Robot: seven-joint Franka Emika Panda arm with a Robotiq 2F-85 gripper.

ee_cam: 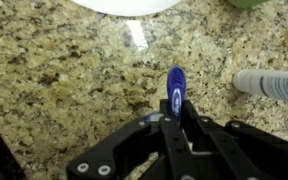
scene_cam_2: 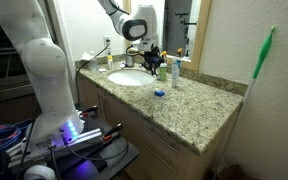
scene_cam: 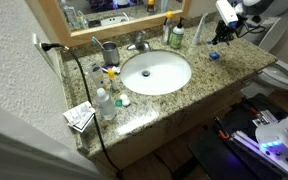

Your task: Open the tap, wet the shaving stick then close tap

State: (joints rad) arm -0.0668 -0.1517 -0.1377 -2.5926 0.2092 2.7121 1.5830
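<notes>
- The gripper hangs over the counter beside the sink, its jaws nearly shut
- The razor shows its blue head right at their tips; they pinch its handle above the stone, where both exterior views show another small blue thing
- The tap stands well apart behind the basin, so we judge opening it is not yet done
</notes>
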